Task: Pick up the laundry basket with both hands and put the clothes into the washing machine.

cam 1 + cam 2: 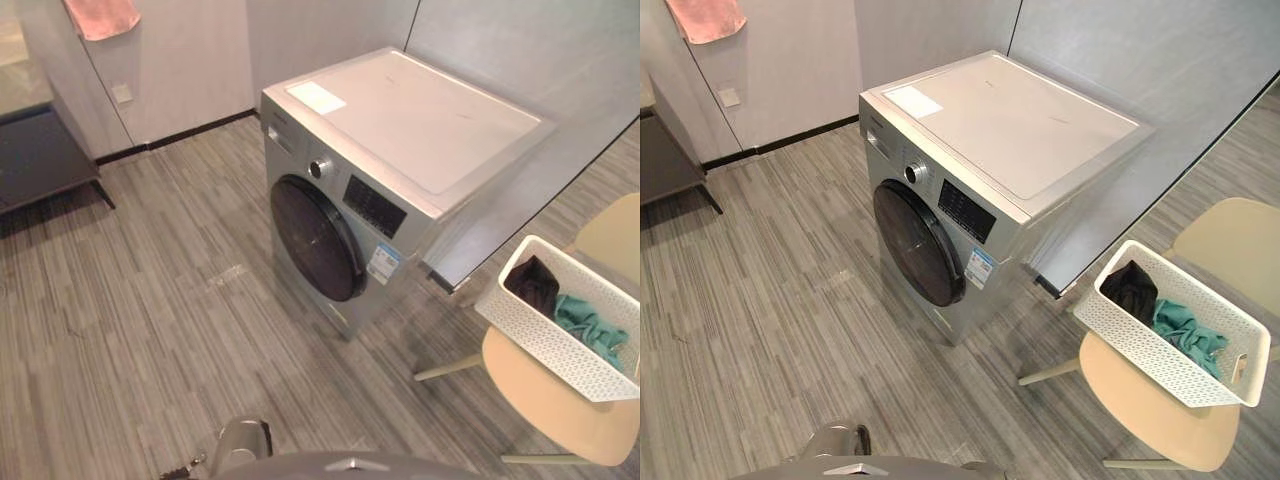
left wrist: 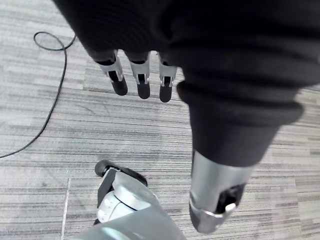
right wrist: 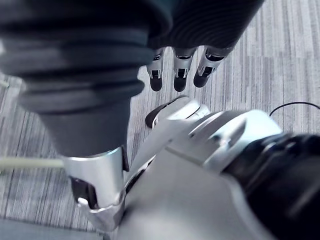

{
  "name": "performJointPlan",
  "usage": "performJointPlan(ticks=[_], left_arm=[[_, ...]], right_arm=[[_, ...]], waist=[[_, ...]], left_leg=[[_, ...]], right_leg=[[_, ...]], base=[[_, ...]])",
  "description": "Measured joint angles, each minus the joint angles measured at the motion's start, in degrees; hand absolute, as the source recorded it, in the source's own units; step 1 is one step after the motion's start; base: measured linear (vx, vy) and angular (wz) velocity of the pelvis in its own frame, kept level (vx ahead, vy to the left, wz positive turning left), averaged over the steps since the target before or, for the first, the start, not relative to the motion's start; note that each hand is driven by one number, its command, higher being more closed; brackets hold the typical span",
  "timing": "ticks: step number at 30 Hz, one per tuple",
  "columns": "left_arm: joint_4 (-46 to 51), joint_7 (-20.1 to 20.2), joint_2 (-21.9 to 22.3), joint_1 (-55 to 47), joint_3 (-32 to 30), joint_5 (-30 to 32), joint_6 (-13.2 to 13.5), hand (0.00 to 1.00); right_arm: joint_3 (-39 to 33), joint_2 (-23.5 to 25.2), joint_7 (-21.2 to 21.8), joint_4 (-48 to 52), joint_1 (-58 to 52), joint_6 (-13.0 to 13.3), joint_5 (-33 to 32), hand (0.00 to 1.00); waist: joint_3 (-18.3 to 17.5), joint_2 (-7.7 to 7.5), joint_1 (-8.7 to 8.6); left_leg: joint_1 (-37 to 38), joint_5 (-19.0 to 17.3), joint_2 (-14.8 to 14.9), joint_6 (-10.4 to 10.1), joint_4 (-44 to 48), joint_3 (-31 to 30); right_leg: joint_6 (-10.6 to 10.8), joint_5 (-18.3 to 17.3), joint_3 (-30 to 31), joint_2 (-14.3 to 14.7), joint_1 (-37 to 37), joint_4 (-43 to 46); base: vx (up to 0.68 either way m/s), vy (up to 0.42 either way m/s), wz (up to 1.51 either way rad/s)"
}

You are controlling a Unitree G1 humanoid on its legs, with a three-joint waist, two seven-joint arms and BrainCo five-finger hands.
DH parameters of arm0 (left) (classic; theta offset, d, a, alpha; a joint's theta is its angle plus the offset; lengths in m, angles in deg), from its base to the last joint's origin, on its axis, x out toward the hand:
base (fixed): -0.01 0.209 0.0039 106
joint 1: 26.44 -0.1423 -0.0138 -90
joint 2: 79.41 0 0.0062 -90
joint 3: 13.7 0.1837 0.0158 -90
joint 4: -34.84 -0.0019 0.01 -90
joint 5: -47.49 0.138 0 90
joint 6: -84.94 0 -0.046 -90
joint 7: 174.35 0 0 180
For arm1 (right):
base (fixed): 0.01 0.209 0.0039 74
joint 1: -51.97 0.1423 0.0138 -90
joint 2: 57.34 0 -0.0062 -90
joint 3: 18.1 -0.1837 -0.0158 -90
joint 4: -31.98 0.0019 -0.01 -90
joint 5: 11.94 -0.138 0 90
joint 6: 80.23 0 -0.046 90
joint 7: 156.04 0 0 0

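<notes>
One washing machine (image 1: 1000,120), its round door (image 1: 918,243) shut, stands on the floor (image 1: 150,300). One white laundry basket (image 1: 1150,360) sits on the seat of a cream chair (image 1: 1150,420), off the machine's right front corner. Two garments lie inside, one dark (image 1: 1130,290) and one teal (image 1: 1185,335). The basket's long axis runs slantwise, one short end toward the machine. The right eye view takes in the far end's handle slot (image 1: 1238,368). The wrist views show the left hand (image 2: 142,82) and right hand (image 3: 181,70), fingers straight and empty, above the floor.
</notes>
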Motion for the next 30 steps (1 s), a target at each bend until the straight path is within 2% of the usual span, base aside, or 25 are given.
performJointPlan(ticks=[1,2,3,4,5,6,7,8,9,10,12,13,17,18,22,24,25,26,27,28,30], left_arm=[[0.2,0.0,-0.5,0.0,2.4,0.1,0.0,0.0],[0.4,-0.1,-0.9,0.0,3.0,0.2,0.1,0.0],[0.4,-0.2,-1.6,0.0,4.7,0.2,0.0,0.0],[0.4,-0.8,-1.9,0.1,6.0,0.2,-0.1,0.0],[0.4,-0.9,-2.1,0.3,6.6,0.3,0.0,0.0],[0.4,-1.2,-2.3,0.9,6.8,0.6,0.0,0.0],[0.3,-1.2,-2.0,1.6,6.8,0.7,0.0,0.0],[0.3,-1.2,-1.6,1.9,6.8,0.6,0.0,0.0],[0.4,-1.2,-1.3,2.0,6.7,0.7,0.1,0.0],[0.0,-1.2,-0.6,2.3,5.8,1.2,-0.1,0.0],[-0.8,-1.2,1.7,2.0,5.4,1.5,-0.8,0.0],[-0.9,-1.2,2.1,2.1,4.2,1.7,-0.9,0.0],[-0.9,-1.1,2.1,2.1,0.9,2.8,-1.0,0.0],[-0.9,-1.1,2.0,2.2,0.3,2.8,-1.1,0.0],[-0.7,-1.1,2.0,2.2,-1.6,2.8,-1.1,0.0],[-0.5,-1.2,2.5,1.6,-2.1,2.9,-1.2,0.0],[0.0,-1.3,2.9,1.2,-2.5,2.9,-1.2,0.0],[0.0,-1.3,2.7,1.2,-2.9,2.8,-1.2,0.0],[0.3,-1.3,2.4,1.5,-3.4,2.8,-1.2,0.0],[0.4,-1.5,2.6,1.6,-3.4,2.8,-1.2,0.0],[0.3,-2.2,2.8,1.4,-2.7,2.8,-1.2,0.0]], right_arm=[[4.4,-0.1,0.1,2.3,0.2,0.4,0.1,0.0],[7.0,-0.5,0.1,3.2,0.4,0.4,0.1,0.0],[12.4,-1.1,0.1,5.0,1.3,0.4,0.3,0.0],[16.5,-1.0,0.1,6.7,2.1,0.9,1.0,0.0],[18.2,-0.5,0.1,7.8,2.5,1.2,1.5,0.0],[20.5,0.6,0.3,9.7,3.4,1.5,1.8,0.0],[21.9,1.2,0.4,10.6,4.1,2.0,1.8,0.0],[22.7,1.6,0.5,11.4,4.3,2.5,1.8,0.0],[24.0,1.8,0.9,12.0,4.3,2.7,1.8,0.0],[25.2,1.6,1.5,12.0,4.4,2.9,2.1,0.0],[25.2,0.1,1.5,11.8,4.6,3.2,2.3,0.0],[24.8,0.0,1.5,11.2,4.6,3.5,2.3,0.0],[21.9,-0.9,1.4,9.6,2.8,3.3,4.6,0.0],[21.5,-1.2,1.4,9.5,2.4,3.3,4.6,0.0],[19.2,-1.0,1.4,9.7,1.2,2.7,4.4,0.0],[19.7,-1.0,1.4,10.4,1.0,2.4,4.4,0.0],[20.6,-0.7,1.4,12.7,0.3,2.4,4.3,0.0],[21.5,-0.7,1.4,14.5,0.1,2.3,4.2,0.0],[22.6,-0.6,1.3,17.1,-0.4,2.2,4.0,0.0],[24.0,-0.8,1.3,21.7,-0.9,2.2,4.0,0.0],[25.1,-1.0,1.3,26.8,-0.9,2.2,4.0,0.0]], waist=[[0.1,0.39,-0.39],[0.2,0.43,-0.32],[0.2,0.49,-0.29],[0.5,0.94,-0.58],[0.7,1.17,-0.82],[1.1,1.7,-1.16],[1.9,2.24,-1.34],[2.5,2.41,-1.35],[3.0,2.07,-1.45],[3.8,0.52,-1.48],[3.6,3.08,-1.58],[3.8,3.29,-1.32],[4.8,1.9,-2.54],[4.5,2.19,-2.75],[5.0,0.71,-2.34],[5.1,0.83,-1.63],[5.4,1.61,-1.41],[5.2,0.95,-1.23],[5.6,0.84,-1.1],[6.3,0.63,-1.11],[6.5,0.66,-0.95]], left_leg=[[2.7,1.4,-0.9,1.0,-3.6,0.6],[3.9,1.8,-1.3,1.2,-5.0,0.9],[6.6,2.6,-1.6,1.8,-8.1,2.1],[9.0,3.3,-1.5,2.0,-10.3,2.2],[10.0,3.6,-1.4,1.9,-11.1,2.1],[11.8,4.0,-0.9,1.7,-12.5,2.2],[13.2,4.1,-0.5,1.5,-12.9,2.2],[14.1,4.2,-0.4,1.4,-12.9,2.2],[14.9,4.2,-0.6,1.4,-12.8,2.3],[16.0,4.0,-1.7,0.4,-13.4,2.0],[16.4,5.2,0.1,-1.2,-16.5,1.7],[16.8,5.6,0.6,-2.0,-19.2,0.9],[18.4,6.6,0.6,-2.5,-20.8,-1.4],[18.4,6.7,0.6,-2.7,-21.0,-1.6],[18.1,6.2,0.8,-2.7,-20.1,-1.7],[16.5,3.1,2.1,-3.3,-14.8,-0.7],[15.2,1.4,3.5,-4.2,-10.4,0.0],[14.2,0.9,3.9,-4.5,-7.4,0.4],[11.7,0.9,4.2,-4.6,-1.6,0.4],[7.4,3.0,4.7,-4.4,6.2,-0.6],[6.9,3.2,4.3,-3.2,6.5,-1.1]], right_leg=[[-2.3,-1.5,-0.7,0.0,-3.0,9.0],[-3.4,-2.4,-1.1,0.3,-4.2,12.5],[-4.4,-5.9,-2.1,1.5,-6.5,19.2],[-3.1,-10.6,-2.8,4.6,-7.6,23.7],[-2.9,-12.7,-3.6,6.4,-8.0,25.0],[-2.4,-16.7,-4.7,10.5,-8.5,25.7],[-2.4,-19.7,-6.0,13.3,-8.5,24.1],[-2.3,-21.3,-7.4,14.6,-8.4,21.1],[-2.5,-20.9,-8.8,15.3,-8.2,15.1],[-2.7,-16.5,-9.4,16.4,-7.4,6.3],[-2.9,-12.9,-7.9,20.2,-5.8,0.8],[-3.9,-11.8,-6.1,22.2,-5.8,-1.9],[-4.1,-11.7,-6.4,22.8,-4.1,-3.4],[-4.4,-11.5,-6.4,22.9,-3.9,-4.0],[-4.3,-10.5,-6.5,22.9,-2.5,-6.1],[-4.4,-11.1,-5.0,23.7,-2.4,-6.1],[-4.6,-11.3,-4.3,24.6,-2.2,-6.4],[-4.7,-11.4,-3.9,24.8,-2.3,-6.3],[-4.8,-11.4,-3.5,24.8,-2.5,-6.1],[-4.9,-11.3,-2.1,24.2,-2.2,-6.0],[-4.8,-11.4,-0.5,23.2,-2.2,-6.3]], base=[[0.24,0.242,-0.08],[0.21,0.16,-0.15],[0.19,0.09,-0.29],[0.18,0.052,-0.26],[0.18,-0.015,-0.12],[0.17,-0.077,-0.01],[0.15,-0.1,-0.01],[0.1,-0.138,-0.02],[0.12,-0.189,-0.12],[0.1,-0.162,-0.23],[0.08,-0.082,-0.5],[0.06,-0.07,-0.57],[-0.01,-0.061,-0.09],[-0.08,0.008,0.12],[-0.07,0.028,0.07],[-0.06,0.025,-0.28],[-0.03,0.01,-0.35],[-0.03,0.009,-0.25],[-0.03,0.01,-0.24],[-0.03,0.017,-0.27],[-0.02,0.081,-0.38]])
